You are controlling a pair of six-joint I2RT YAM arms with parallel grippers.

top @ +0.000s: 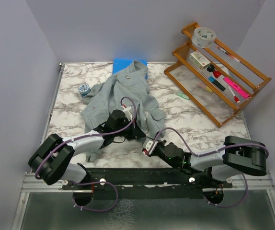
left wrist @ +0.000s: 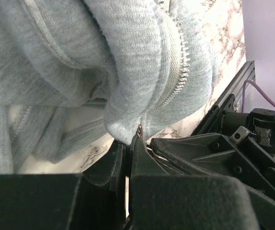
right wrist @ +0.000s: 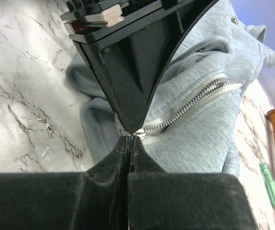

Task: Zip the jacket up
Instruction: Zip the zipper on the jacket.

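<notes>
On the marble table (top: 200, 129), left of centre, the light grey fleece jacket (top: 128, 88) lies rumpled, its hood toward the far wall and resting on a blue pad (top: 125, 64). Its lower front is gathered up near the arms. The pale zipper (right wrist: 190, 103) is unjoined along the stretch in view, and its two toothed tapes run down to a single point at the hem.

The left gripper (left wrist: 127, 153) is pinched tight on that lower edge, with grey fabric bunched over its dark fingers. The right gripper (right wrist: 129, 143) meets it tip to tip from the opposite side. Its fingers are pressed together with no gap, and a small bright metal piece at the zipper's bottom end is caught at their tips.

A small round blue tin (top: 84, 88) sits just beside the jacket's left sleeve. Well apart, at the right rear, a tilted wooden rack (top: 252, 88) holds a tape roll (top: 204, 36), a small box and several pens. A pale green pen-shaped item (top: 182, 96) lies on the table between the rack and the jacket.
</notes>
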